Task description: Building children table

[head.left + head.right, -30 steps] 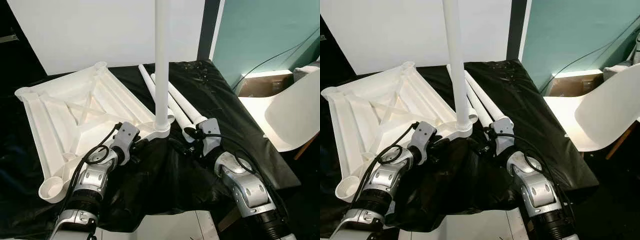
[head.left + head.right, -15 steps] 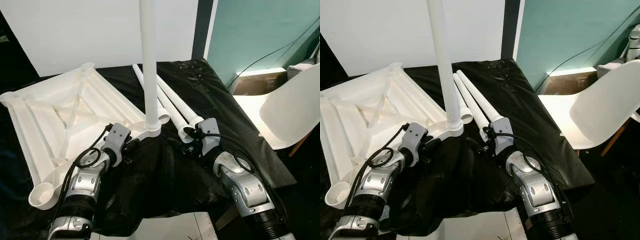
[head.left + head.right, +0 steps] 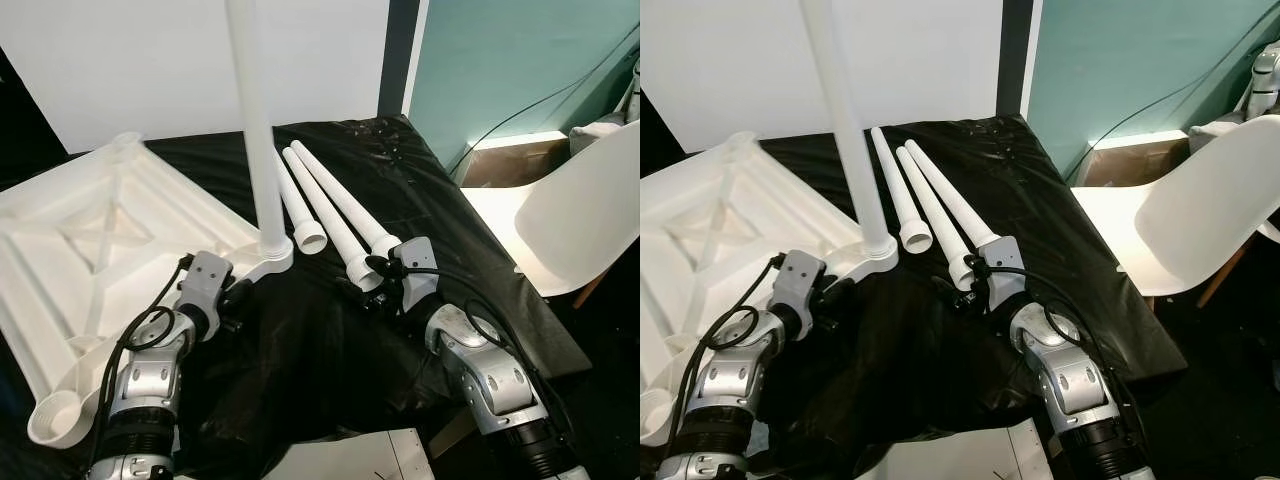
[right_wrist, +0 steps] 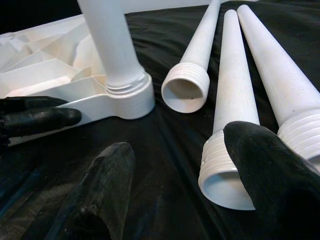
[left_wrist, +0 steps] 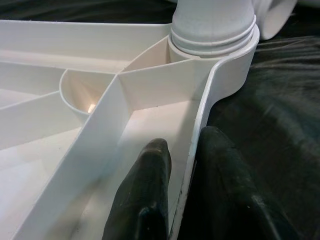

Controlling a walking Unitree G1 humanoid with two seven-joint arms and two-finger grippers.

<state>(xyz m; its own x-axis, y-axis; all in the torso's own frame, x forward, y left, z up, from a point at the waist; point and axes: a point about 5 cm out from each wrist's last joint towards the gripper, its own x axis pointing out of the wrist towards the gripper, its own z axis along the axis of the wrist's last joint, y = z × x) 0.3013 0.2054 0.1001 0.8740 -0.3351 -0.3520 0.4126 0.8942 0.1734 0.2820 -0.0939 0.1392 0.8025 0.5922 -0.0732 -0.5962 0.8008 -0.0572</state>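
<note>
Left gripper (image 5: 182,175) jaws pinching the rim of the upturned white tabletop (image 3: 90,250) beside its one upright leg (image 3: 255,130); right gripper (image 4: 180,187) jaws spread by the threaded ends of three loose legs (image 3: 330,205) lying on the black-covered worktop (image 3: 420,190); white chair (image 3: 590,220) to the right.

A white wall panel (image 3: 200,60) stands behind the desk (image 3: 420,190), draped in crinkled black plastic, with a dark post (image 3: 397,55) and teal wall (image 3: 520,60) alongside, a white moulded chair (image 3: 575,225), and a black cable (image 3: 540,115) crossing the teal.
</note>
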